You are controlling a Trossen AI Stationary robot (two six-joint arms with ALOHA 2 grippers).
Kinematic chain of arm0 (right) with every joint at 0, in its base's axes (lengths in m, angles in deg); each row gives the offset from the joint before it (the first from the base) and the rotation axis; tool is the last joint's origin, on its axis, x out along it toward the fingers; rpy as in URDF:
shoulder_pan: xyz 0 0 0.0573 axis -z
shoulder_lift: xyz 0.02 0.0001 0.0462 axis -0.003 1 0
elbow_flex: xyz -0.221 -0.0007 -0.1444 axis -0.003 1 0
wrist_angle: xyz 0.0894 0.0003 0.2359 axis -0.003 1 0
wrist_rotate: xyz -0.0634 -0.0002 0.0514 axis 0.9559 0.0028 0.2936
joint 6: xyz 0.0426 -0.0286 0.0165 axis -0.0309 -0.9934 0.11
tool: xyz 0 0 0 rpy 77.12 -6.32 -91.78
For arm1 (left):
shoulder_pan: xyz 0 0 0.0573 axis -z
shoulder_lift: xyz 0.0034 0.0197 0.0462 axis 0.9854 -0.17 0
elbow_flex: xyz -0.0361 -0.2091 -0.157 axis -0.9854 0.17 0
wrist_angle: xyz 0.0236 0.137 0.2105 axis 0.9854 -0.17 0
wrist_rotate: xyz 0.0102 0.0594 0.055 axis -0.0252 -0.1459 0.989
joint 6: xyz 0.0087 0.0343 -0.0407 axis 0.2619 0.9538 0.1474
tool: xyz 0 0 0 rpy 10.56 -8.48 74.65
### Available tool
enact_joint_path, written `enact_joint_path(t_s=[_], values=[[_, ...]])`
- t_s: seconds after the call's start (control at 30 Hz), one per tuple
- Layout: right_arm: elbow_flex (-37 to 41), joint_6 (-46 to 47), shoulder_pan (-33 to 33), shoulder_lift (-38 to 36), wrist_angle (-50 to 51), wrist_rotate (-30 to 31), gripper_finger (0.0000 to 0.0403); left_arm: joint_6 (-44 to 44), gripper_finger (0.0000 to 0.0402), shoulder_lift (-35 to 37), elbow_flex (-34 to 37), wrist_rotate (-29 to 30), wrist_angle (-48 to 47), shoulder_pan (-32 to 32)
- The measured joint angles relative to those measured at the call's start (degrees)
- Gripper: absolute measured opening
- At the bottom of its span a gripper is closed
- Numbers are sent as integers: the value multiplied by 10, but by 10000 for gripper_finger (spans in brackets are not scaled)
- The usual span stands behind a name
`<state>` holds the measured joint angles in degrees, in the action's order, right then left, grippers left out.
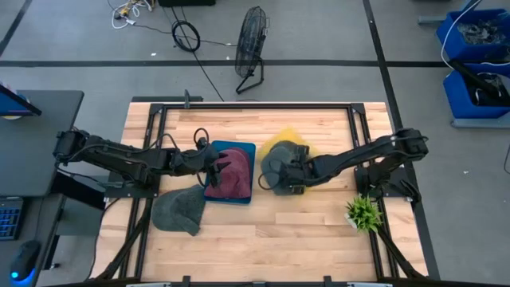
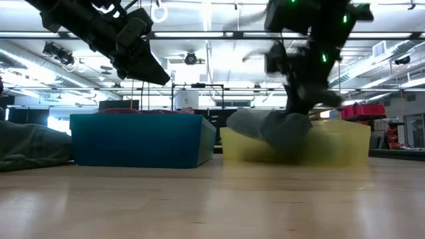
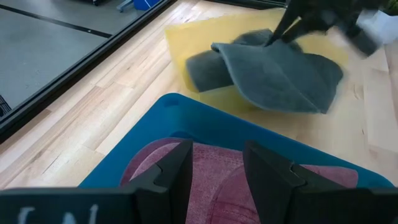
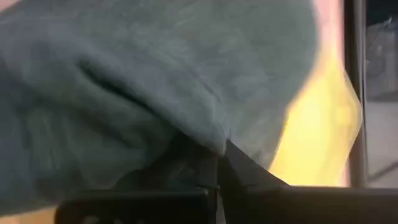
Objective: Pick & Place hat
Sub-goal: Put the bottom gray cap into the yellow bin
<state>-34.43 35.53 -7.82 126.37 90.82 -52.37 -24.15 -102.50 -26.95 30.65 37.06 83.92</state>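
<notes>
A grey hat (image 1: 275, 167) lies partly in the yellow tray (image 1: 280, 143) at the table's middle, and my right gripper (image 1: 293, 177) is shut on it. It also shows in the left wrist view (image 3: 280, 68). A maroon hat (image 1: 231, 175) lies in the blue tray (image 1: 239, 148). My left gripper (image 3: 217, 171) hangs open above the maroon hat, clear of it. A second grey hat (image 1: 179, 211) lies flat on the table, near and left of the blue tray. My right gripper pinches a fold of the grey hat's cloth (image 4: 211, 140) between its two shut fingers. It comes slanting down from the table's right side. The hat droops below the fingers, and its lower part (image 2: 272, 129) rests in the yellow tray.
A small green plant (image 1: 364, 214) stands at the table's near right. Bare wood lies along the near edge between the second grey hat and the plant. A black frame rims the table.
</notes>
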Motion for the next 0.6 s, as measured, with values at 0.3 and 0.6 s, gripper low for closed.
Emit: enact_joint_path(t_s=[0.3, 0.6], values=[[-52, -100, -1, 2, 63, 62, 2, 0, 145, 0, 0, 0, 0, 0], [-194, -118, 7, -3, 209, 110, 2, 0, 145, 0, 0, 0, 0, 0]])
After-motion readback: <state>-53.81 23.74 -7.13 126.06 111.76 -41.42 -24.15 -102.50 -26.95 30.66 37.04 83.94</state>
